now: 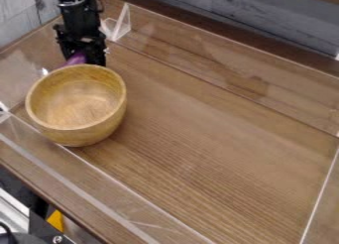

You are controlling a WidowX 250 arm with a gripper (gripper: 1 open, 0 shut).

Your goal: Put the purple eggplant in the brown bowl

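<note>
One risk — the pincer [79,56], clamped on the purple eggplant [82,60], sits just behind the brown bowl [77,104]; a low carry could clip the rim.

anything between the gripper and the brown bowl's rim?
Only the purple eggplant, held by the gripper just behind the brown bowl, per the camera view.

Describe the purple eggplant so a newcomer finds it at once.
Start at the big round brown bowl near the wooden table's left edge. Just beyond its far rim, the black gripper points down, shut on the purple eggplant. It is the only glossy purple thing among wood tones.
</note>
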